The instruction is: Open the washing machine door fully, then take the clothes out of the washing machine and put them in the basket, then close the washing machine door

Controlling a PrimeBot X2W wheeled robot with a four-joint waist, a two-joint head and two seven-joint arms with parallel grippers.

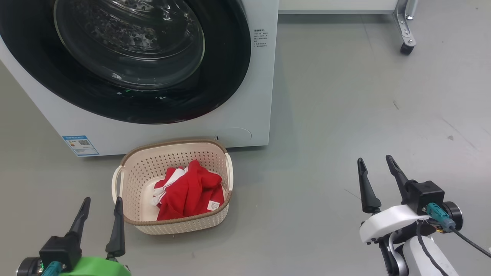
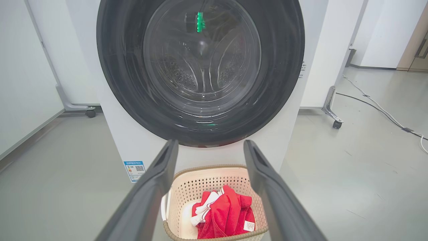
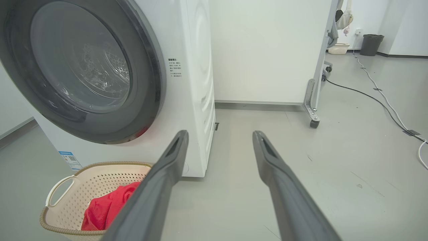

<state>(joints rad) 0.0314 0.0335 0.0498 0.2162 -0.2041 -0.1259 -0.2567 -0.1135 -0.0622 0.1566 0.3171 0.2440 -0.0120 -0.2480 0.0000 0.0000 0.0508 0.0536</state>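
The washing machine [image 1: 245,115] [image 2: 133,147] [image 3: 197,83] stands on the floor with its door [image 1: 126,57] [image 2: 200,70] [image 3: 80,70] shut flat against the front. The red clothes [image 1: 190,193] [image 2: 224,214] [image 3: 107,207] with white trim lie in the cream basket [image 1: 172,155] [image 2: 200,180] [image 3: 83,177] just in front of the machine. My left gripper [image 1: 101,205] [image 2: 209,147] is open and empty, low and to the left of the basket. My right gripper [image 1: 376,163] [image 3: 219,137] is open and empty, well to the basket's right over bare floor.
A caster foot [image 1: 406,42] [image 2: 336,122] [image 3: 312,120] of a white partition stands behind the machine on the right. Cables [image 2: 384,113] [image 3: 384,100] run along the grey floor further right. A dark bin [image 3: 371,43] sits far back.
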